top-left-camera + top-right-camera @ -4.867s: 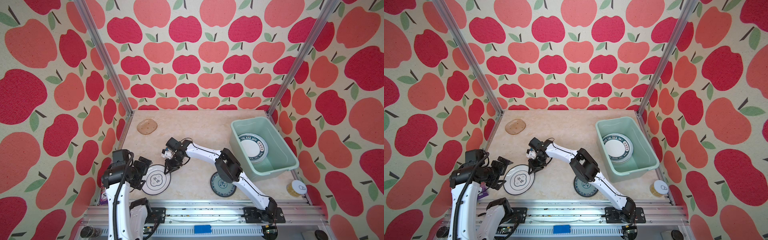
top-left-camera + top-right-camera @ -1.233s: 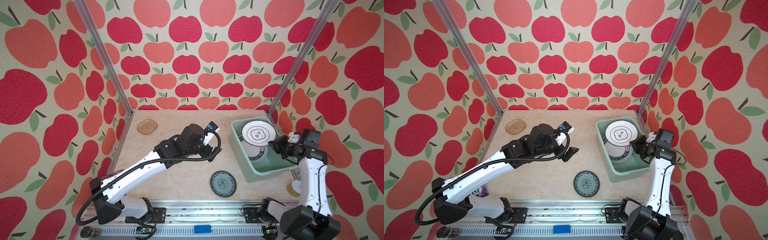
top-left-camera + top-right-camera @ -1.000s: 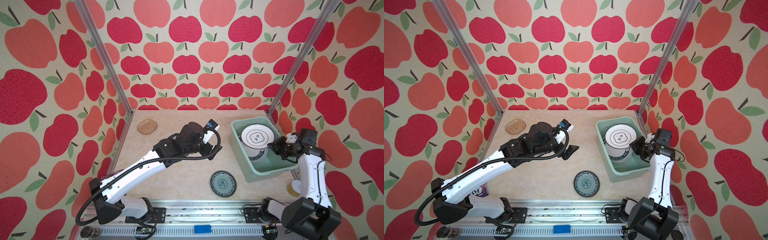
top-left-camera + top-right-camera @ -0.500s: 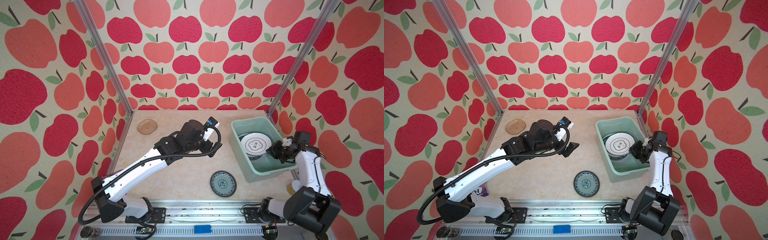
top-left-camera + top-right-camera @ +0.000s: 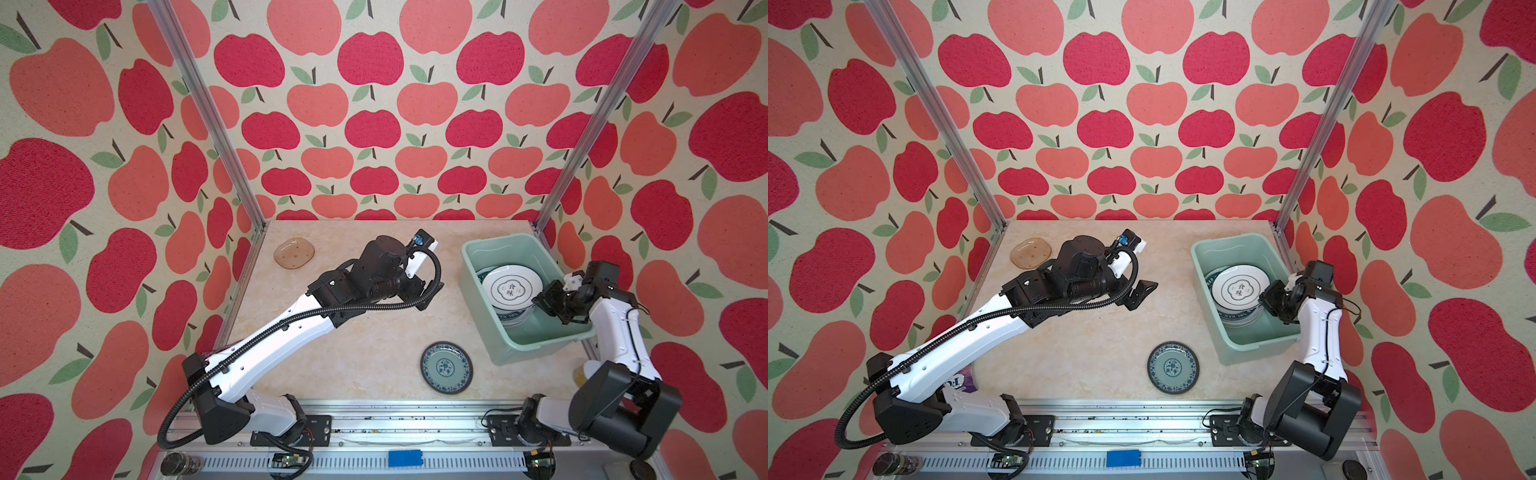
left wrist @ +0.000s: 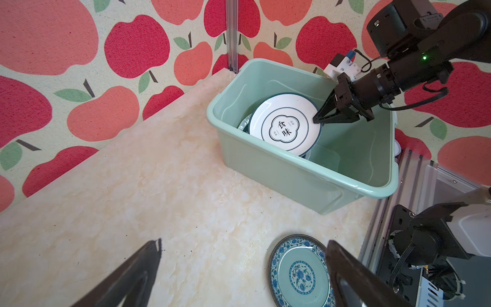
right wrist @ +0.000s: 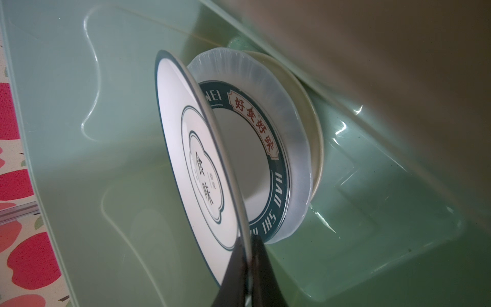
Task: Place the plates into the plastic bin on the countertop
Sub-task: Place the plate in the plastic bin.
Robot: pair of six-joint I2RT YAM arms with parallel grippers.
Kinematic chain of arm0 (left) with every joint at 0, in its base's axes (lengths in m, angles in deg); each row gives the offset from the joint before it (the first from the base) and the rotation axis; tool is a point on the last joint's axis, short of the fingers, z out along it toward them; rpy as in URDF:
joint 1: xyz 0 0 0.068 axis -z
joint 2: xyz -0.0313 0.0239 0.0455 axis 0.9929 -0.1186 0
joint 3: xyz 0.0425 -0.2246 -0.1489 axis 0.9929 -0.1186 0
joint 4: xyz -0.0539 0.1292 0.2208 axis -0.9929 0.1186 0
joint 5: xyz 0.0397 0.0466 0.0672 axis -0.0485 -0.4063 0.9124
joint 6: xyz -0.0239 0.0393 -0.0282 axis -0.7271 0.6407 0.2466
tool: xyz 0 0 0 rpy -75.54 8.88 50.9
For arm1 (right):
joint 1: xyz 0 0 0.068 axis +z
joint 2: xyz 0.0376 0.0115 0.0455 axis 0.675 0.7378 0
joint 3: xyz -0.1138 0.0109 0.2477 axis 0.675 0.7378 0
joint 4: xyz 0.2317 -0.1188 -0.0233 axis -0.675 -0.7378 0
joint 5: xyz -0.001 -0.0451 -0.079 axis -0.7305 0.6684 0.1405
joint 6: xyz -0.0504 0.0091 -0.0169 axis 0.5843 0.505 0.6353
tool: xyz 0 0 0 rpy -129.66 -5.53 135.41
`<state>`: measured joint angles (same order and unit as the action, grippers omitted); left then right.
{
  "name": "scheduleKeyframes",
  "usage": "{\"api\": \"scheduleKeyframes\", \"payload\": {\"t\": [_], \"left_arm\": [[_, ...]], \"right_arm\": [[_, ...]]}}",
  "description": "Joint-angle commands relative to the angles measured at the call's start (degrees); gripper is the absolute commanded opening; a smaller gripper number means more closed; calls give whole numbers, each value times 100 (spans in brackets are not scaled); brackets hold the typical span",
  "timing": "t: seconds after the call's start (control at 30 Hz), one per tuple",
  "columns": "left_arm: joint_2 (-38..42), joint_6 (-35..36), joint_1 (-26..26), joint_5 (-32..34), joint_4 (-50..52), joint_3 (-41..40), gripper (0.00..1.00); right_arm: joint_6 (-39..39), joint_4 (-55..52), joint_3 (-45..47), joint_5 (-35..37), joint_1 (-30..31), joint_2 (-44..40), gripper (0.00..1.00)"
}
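Right tool (image 5: 540, 300): found closed on the rim of the white, black-rimmed emblem plate (image 5: 513, 289), the rim being pinched between the fingertips in the right wrist view. The plate is held inside the mint-green bin (image 5: 536, 355), tilted, with its gripped edge raised above a stack of plates lying on the bin floor. Whether its lower edge touches the stack cannot be told.

Stack in the bin: a lettered plate (image 7: 268, 143) with a dark-green rim is seen uppermost, a clear plate (image 7: 299, 159) beneath it, and a pale plate (image 7: 317, 151) below that.

Left tool (image 6: 241, 251): found fully open and empty, held above the worktop (image 5: 365, 345) to the left of the bin, with its jaws directed toward the bin.

Outside the bin: a teal patterned plate (image 5: 446, 367) is noted flat on the worktop near the front edge, just beside the bin's front left corner. An amber plate (image 5: 293, 258) is noted at the far left corner of the worktop, well apart from the bin.
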<state>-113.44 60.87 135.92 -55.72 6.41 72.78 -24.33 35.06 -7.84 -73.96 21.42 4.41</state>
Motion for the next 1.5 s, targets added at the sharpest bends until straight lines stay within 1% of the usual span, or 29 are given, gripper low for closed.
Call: {"api": "scheduleKeyframes", "payload": {"t": [0.0, 0.33, 0.43, 0.5, 0.9, 1.1, 1.47], "left_arm": [[-54, 137, -17, 112, 86, 135, 99], [-93, 194, -25, 112, 107, 151, 99], [-120, 216, -22, 112, 126, 150, 99], [-135, 227, -25, 112, 150, 152, 99], [-269, 313, -61, 63, 177, 193, 99], [-284, 331, -102, 33, 181, 203, 99], [-256, 291, -123, 67, 207, 151, 99]], "right_arm": [[91, -159, 62, -158, -14, 88, 0], [329, -322, -90, 57, 37, 261, 0], [389, -371, -188, 67, 48, 340, 5], [433, -404, -255, 76, 59, 407, 6], [932, -749, -619, 176, 78, 831, 6], [962, -745, -660, 208, 73, 915, 12], [1022, -732, -765, 108, 98, 1139, 15]]}}
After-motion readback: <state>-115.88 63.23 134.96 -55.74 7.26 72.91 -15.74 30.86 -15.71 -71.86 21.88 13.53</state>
